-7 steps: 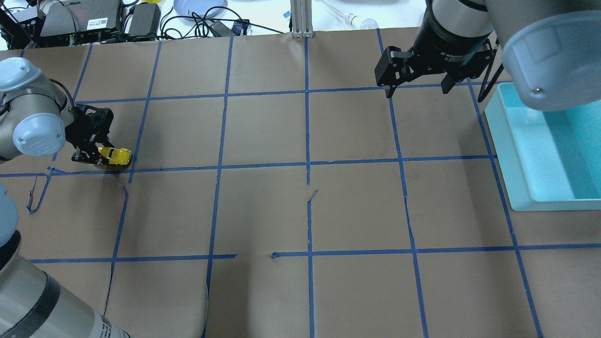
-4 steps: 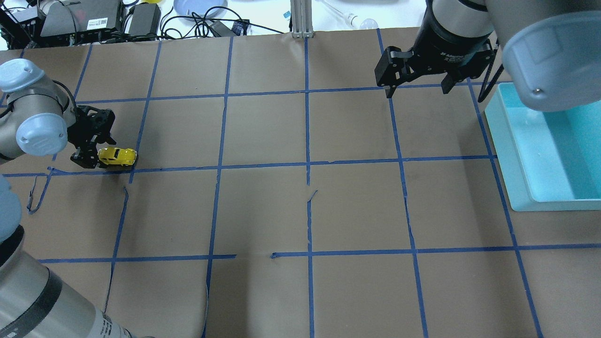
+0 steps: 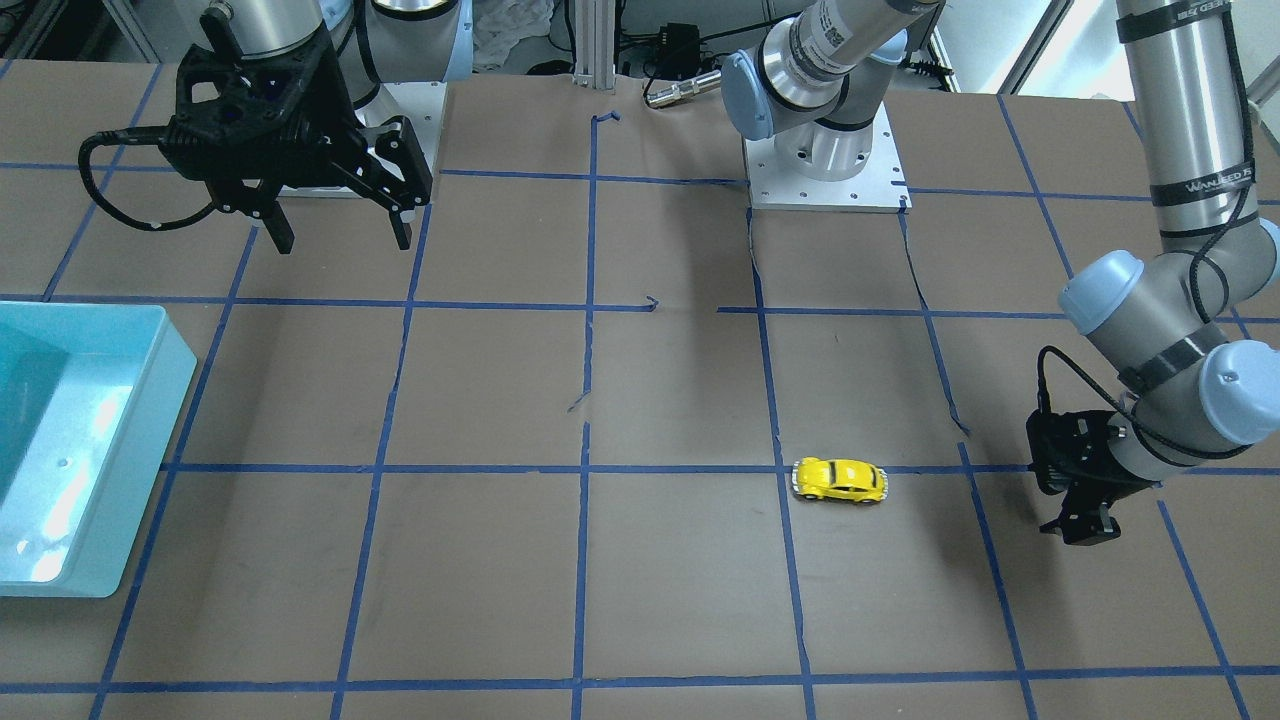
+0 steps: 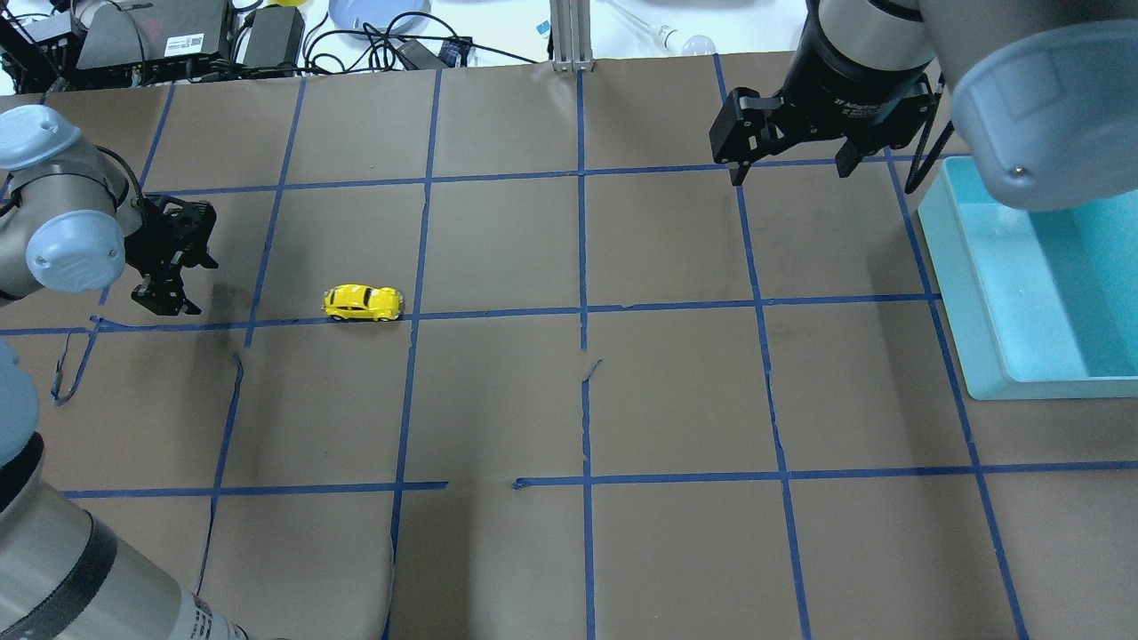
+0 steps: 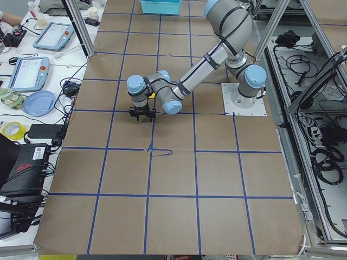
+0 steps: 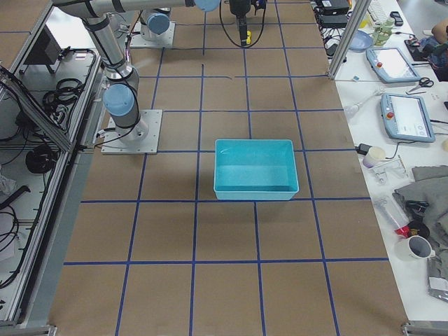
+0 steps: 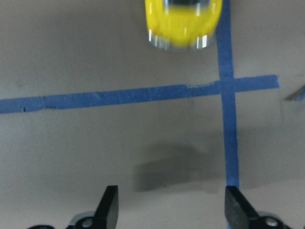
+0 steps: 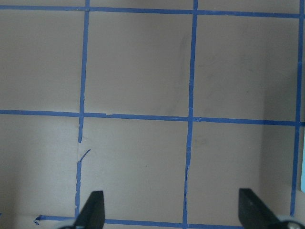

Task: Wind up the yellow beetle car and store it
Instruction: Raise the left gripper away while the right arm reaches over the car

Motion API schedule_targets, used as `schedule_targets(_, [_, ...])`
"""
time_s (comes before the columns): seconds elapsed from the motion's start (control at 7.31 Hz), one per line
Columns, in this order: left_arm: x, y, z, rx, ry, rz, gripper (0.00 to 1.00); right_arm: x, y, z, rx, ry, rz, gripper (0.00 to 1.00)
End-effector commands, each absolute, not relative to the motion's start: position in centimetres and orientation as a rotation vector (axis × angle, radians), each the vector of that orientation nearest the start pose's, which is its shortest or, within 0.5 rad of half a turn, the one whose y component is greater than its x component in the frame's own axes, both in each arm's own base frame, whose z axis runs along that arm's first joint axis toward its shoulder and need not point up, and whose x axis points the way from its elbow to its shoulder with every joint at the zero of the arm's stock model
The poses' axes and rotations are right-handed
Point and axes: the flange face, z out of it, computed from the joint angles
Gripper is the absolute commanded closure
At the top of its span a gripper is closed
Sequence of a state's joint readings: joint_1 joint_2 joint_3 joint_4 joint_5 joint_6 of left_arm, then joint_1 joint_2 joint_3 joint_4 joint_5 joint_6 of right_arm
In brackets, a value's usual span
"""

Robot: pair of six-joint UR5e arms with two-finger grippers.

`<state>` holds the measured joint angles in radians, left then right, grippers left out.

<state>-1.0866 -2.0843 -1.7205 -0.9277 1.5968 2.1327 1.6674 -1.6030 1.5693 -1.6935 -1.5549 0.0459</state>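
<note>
"Rolled off already, that car [image 4: 362,303]! It sits on the tape line [image 4: 498,313], well apart from the left gripper [image 4: 167,304]."

"Yes, its jaws gape empty, and the right gripper [image 4: 789,171] is spread wide too. Looks light, glossy, slippery; I'd pinch it across the sides."

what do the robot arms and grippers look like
The left arm and right arm are silver-grey tubes with pale blue joint caps; black bands and a thin black cable run on the left one. The left gripper and right gripper are black, two-fingered; a black cable loops beside the right one.
</note>
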Motion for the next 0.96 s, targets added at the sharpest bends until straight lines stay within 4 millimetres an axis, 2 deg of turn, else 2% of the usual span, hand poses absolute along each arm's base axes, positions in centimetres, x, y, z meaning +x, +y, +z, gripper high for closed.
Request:
schedule_targets(0.0, [16.2,-60.7,19.9,-2.317,-2.116,-0.046,0.19,18.2,-47.7,51.8,-0.083,3.105,-0.241,0.0])
schedule_targets(0.14, [15.1,-60.9,20.9,-2.317,-2.136,-0.046,0.19,18.2,-47.7,51.8,-0.081,3.103,-0.241,0.0])
schedule_targets(0.27, [13.3,-61.0,22.1,-2.306,-2.152,-0.047,0.19,18.2,-47.7,51.8,-0.08,3.105,-0.239,0.0])
schedule_targets(0.82, [4.0,-60.2,28.2,-2.213,-2.242,-0.066,0.19,18.2,-47.8,51.5,-0.123,3.107,-0.228,0.0])
